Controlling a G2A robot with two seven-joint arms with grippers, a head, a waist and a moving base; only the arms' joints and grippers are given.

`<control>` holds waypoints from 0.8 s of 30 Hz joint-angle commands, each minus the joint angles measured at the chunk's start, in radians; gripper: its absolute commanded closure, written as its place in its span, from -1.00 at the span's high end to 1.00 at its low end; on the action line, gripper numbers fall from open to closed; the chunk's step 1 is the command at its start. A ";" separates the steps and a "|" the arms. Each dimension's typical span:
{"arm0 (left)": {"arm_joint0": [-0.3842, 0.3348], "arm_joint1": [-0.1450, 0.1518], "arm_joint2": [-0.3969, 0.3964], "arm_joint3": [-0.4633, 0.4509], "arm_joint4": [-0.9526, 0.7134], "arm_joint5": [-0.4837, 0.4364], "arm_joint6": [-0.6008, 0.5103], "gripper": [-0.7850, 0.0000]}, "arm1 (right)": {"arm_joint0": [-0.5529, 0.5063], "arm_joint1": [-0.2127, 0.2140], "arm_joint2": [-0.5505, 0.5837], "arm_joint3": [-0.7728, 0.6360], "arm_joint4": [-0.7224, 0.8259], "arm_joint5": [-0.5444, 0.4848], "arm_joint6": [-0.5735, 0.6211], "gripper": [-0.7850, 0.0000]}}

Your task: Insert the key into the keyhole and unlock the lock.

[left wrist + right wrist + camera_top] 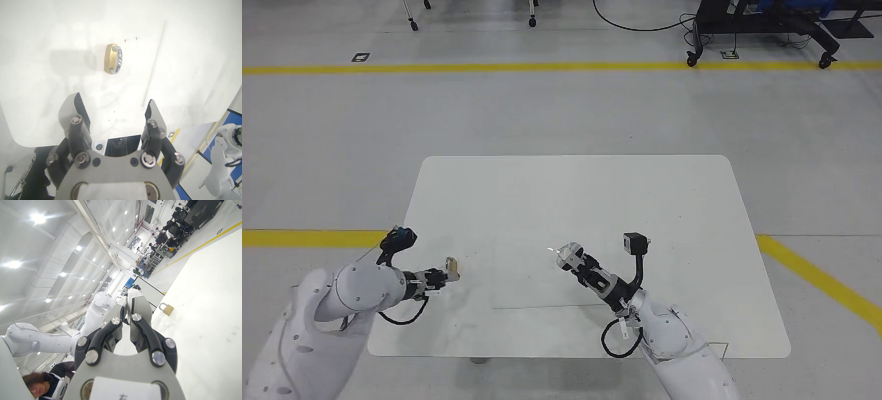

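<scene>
White worktop (642,200), open workshop floor behind. Lock (452,266): small brass body with a steel shackle, judged rigid, dense for its size and smooth-sided, so liable to skid or turn on the bare surface when pressed. Recommended hold is across the broad brass faces, leaving the keyhole end exposed (keyhole itself not discernible). It rests towards the worktop's left side, apart from and just ahead of the left end effector (113,97), whose fingers stand wide apart with nothing between them; the lock sits roughly on their centre line. Key (550,250): judged thin, stiff and light, apt to pivot in a pinch. Right end effector (129,296) is closed to a slit on a pale sliver, taken to be the key, and is well apart from the lock, nearer mid-worktop.
</scene>
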 commanded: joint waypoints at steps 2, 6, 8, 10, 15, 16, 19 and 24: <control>-0.014 -0.001 0.013 0.017 0.019 0.008 0.022 0.00 | 0.000 0.000 0.000 0.000 0.000 0.000 0.000 -1.00; -0.043 -0.003 0.056 0.048 0.112 0.017 0.074 0.00 | 0.000 0.000 0.000 0.000 0.000 0.000 0.000 -1.00; -0.056 -0.007 0.071 0.060 0.118 0.023 0.090 0.08 | 0.000 0.000 0.000 0.000 0.000 0.000 0.000 -1.00; -0.071 -0.011 0.089 0.075 0.128 0.020 0.110 0.00 | 0.000 0.000 0.000 0.000 0.000 0.000 0.000 -1.00; -0.099 -0.020 0.123 0.116 0.113 -0.001 0.140 -0.05 | 0.000 0.000 0.000 0.000 0.000 0.000 0.000 -1.00; -0.101 -0.021 0.126 0.119 0.111 -0.004 0.143 -0.07 | 0.000 0.000 0.000 0.000 0.000 0.000 0.000 -1.00; -0.111 -0.024 0.133 0.135 0.111 -0.008 0.156 -0.13 | 0.000 0.000 0.000 0.000 0.000 0.000 0.000 -1.00; -0.122 -0.027 0.141 0.155 0.121 -0.013 0.162 -0.36 | 0.000 0.000 0.000 0.000 0.000 0.000 0.000 -1.00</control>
